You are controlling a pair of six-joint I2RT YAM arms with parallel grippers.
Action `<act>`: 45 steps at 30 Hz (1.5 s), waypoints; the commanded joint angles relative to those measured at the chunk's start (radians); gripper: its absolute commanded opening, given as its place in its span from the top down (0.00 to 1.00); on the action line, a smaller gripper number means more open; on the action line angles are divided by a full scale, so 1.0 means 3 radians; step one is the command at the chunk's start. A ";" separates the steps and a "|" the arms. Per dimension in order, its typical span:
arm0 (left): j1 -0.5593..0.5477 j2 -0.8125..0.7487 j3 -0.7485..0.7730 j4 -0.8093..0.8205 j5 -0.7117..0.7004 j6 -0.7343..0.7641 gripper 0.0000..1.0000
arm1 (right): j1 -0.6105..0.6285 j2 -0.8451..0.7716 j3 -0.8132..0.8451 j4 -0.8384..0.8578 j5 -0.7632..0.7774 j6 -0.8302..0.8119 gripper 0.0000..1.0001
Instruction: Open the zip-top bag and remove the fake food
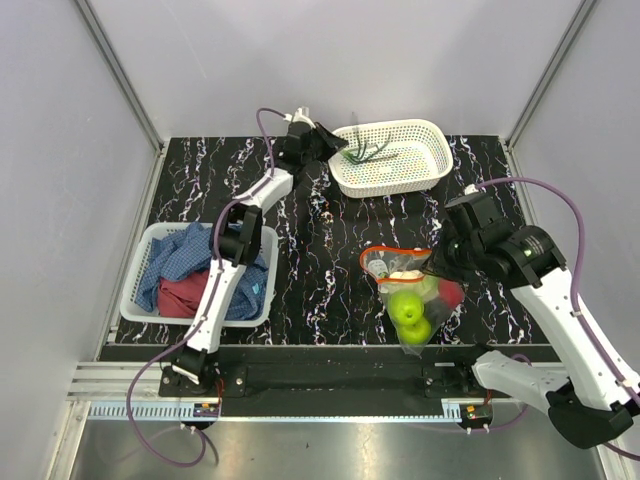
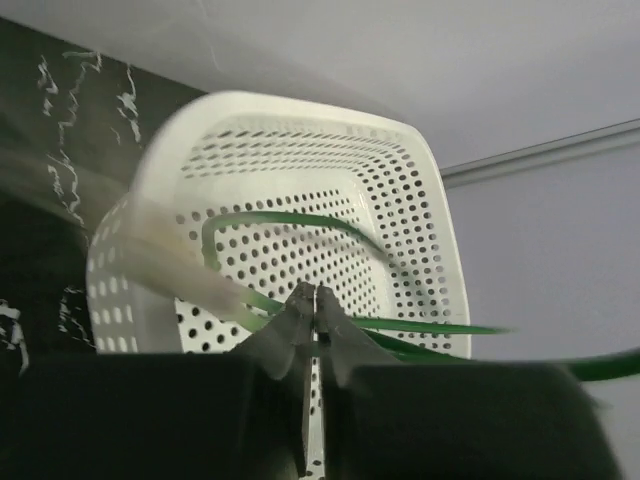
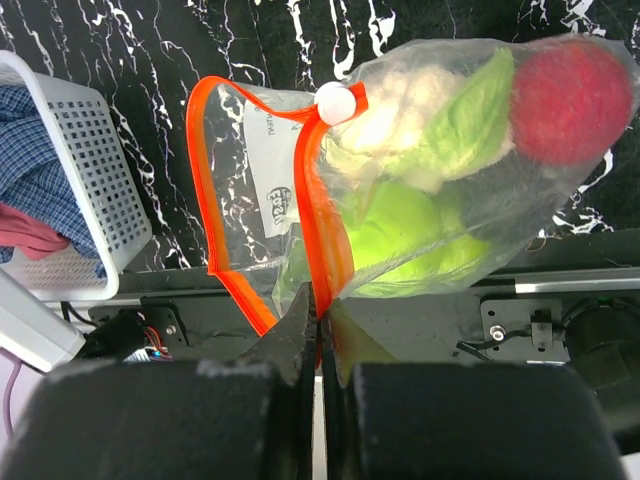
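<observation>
While the left claw (image 2: 315, 300) pinches the green onion (image 1: 366, 151) over a white basket (image 1: 432, 135) at the back, the right claw (image 3: 320, 305) grips the zip-top bag (image 3: 270, 140) near the table's (image 1: 320, 270) front edge, right of centre.

The clear, crinkled bag has its orange-red strip (image 3: 200, 180) gaping in a loop, and the right claw is closed on that strip. A pale cabbage-like piece (image 3: 390, 130), lime-green fruits (image 1: 407, 306) and a red piece (image 3: 570, 95) are bunched inside. At far left, a second basket (image 1: 135, 290) holds a blue cloth (image 1: 180, 255) and a red cloth (image 1: 182, 298). Dark marbled table shows between that basket and the bag. Pale walls close in on the left, back and right.
</observation>
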 commanded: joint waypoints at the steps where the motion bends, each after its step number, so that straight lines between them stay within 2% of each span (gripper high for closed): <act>1: 0.0012 -0.0351 -0.0025 0.0024 0.0232 0.0135 0.75 | 0.0006 0.0108 -0.0023 0.0261 0.0057 0.0034 1.00; 3: 0.0002 -0.0474 -0.0178 -0.0067 0.0223 0.0267 0.50 | 0.0006 0.0195 -0.0018 0.0302 0.0057 0.0029 1.00; 4: 0.0001 -0.0607 -0.0234 -0.0124 0.0243 0.0319 0.47 | 0.0006 0.0220 -0.0012 0.0323 0.0037 0.0014 1.00; 5: -0.0014 -0.0679 -0.0296 -0.0185 0.0253 0.0365 0.32 | 0.0006 0.0271 -0.0007 0.0328 0.0026 -0.0007 1.00; 6: -0.0019 -0.0740 -0.0306 -0.0261 0.0253 0.0467 0.03 | 0.0001 0.0292 -0.0002 0.0323 0.0021 -0.0017 1.00; 10: -0.0034 -0.1082 -0.0398 -0.0512 0.0508 0.0565 0.01 | 0.0006 0.0338 0.0033 0.0323 -0.0009 -0.0175 1.00; 16: -0.0223 -0.1686 -0.0792 -0.0865 0.0662 0.0754 0.03 | 0.0001 0.0359 0.0075 0.0165 -0.0045 -0.0477 1.00; 20: -0.0524 -0.2365 -0.1267 -0.1248 0.0565 0.1177 0.09 | -0.0004 0.0338 0.0110 0.0129 -0.0188 -0.0758 1.00; 21: -0.0586 -0.2701 -0.1415 -0.1376 0.0504 0.1239 0.11 | -0.0004 0.0333 0.0115 0.0129 -0.0224 -0.0875 1.00; 22: -0.0652 -0.2876 -0.1700 -0.1417 0.0453 0.1280 0.11 | -0.0009 0.0348 0.0105 0.0154 -0.0326 -0.0932 1.00; 24: -0.0872 -0.3315 -0.2008 -0.1489 0.0402 0.1367 0.18 | -0.0004 0.0369 0.0075 0.0205 -0.0423 -0.1049 1.00; 28: -0.1205 -0.3736 -0.2494 -0.1734 0.0345 0.1322 0.35 | -0.0004 0.0354 0.0013 0.0526 -0.0816 -0.1050 1.00; 30: -0.1317 -0.3808 -0.2709 -0.1842 0.0360 0.1174 0.48 | 0.0001 0.0328 -0.0012 0.0675 -0.0970 -0.1009 1.00; 33: -0.1491 -0.3794 -0.2842 -0.1883 0.0457 0.1132 0.51 | 0.0001 0.0364 -0.0033 0.0834 -0.1190 -0.0999 1.00; 37: -0.1634 -0.3457 -0.2685 -0.2077 0.0759 0.1163 0.63 | 0.0001 0.0420 -0.0089 0.0937 -0.1410 -0.0973 1.00; 41: -0.1686 -0.3114 -0.2500 -0.2409 0.0815 0.1469 0.68 | 0.0006 0.0379 -0.0115 0.0936 -0.1390 -0.0927 1.00; 45: -0.1696 -0.3215 -0.2638 -0.2487 0.0739 0.1588 0.74 | 0.0001 0.0333 -0.0247 0.0982 -0.1258 -0.0835 1.00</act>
